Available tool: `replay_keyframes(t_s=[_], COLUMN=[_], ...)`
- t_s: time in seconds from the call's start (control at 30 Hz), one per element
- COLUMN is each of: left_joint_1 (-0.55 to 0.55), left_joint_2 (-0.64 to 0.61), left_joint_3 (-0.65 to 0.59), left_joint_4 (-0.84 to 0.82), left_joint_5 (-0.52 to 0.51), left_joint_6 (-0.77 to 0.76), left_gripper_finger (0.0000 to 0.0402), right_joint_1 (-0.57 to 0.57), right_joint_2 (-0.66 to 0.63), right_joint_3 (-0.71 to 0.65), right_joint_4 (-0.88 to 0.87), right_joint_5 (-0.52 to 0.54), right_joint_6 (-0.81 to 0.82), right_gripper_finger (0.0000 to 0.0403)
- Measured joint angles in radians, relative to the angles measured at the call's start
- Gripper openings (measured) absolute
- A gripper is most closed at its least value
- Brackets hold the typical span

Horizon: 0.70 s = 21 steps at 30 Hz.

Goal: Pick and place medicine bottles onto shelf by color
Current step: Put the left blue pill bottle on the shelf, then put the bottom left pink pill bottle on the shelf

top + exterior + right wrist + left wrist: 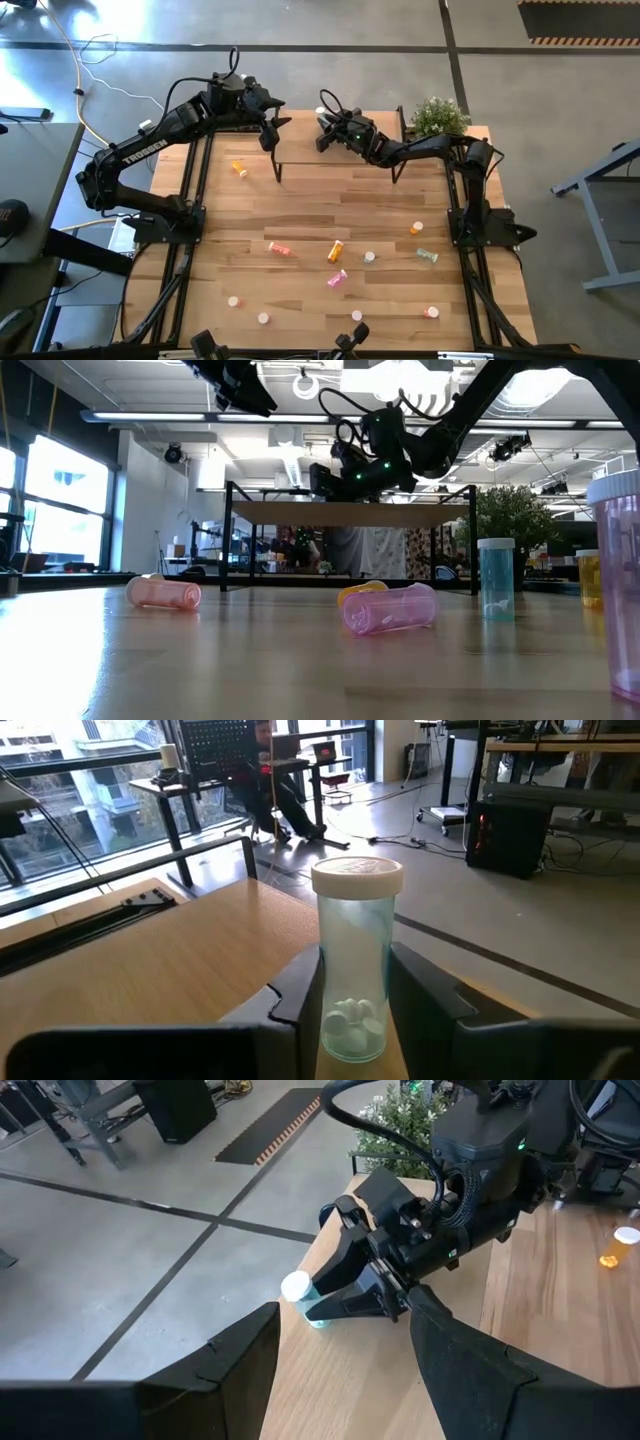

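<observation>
A pale green bottle [355, 960] with a white cap stands upright on the shelf [150, 950], near the shelf's far left corner [300, 1295]. My right gripper [325, 132] reaches over the shelf [350, 512] from the table's right, with a finger close on each side of the bottle. My left gripper [270, 135] hovers open just left of the shelf with nothing between its fingers [345, 1370]. Several other bottles lie or stand on the table's near half, among them an orange one [336, 250] and a pink one [337, 280]. My right gripper pinches the lower half of the bottle's body [335, 1010] between its two fingers, which lie against opposite sides. The fingers [345, 1305] come in level from the table's right. The bottle stands upright with its base on the shelf, and its cap [357, 875] rises above the fingers.
A potted plant [437, 115] stands at the far right corner, beside the shelf. A single orange bottle [238, 168] lies left of the shelf's near leg [278, 172]. In the low view, a pink bottle [390, 608] and a teal one [496, 578] are close to the camera.
</observation>
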<state>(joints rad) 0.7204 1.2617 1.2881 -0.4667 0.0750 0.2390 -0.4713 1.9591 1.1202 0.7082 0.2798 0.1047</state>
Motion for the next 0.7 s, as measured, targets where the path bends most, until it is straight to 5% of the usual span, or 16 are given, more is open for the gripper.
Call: replay_keyframes(t_s=[0.7], left_joint_1=[0.000], left_joint_2=[0.000], left_joint_3=[0.000], left_joint_4=[-0.003], left_joint_5=[0.000], left_joint_6=[0.000], left_gripper_finger=[0.0214], right_joint_1=[0.001], right_joint_2=[0.000], right_joint_3=[0.000], right_joint_4=[-0.011], right_joint_5=[0.005], right_joint_6=[0.055], right_gripper_finger=[0.0212])
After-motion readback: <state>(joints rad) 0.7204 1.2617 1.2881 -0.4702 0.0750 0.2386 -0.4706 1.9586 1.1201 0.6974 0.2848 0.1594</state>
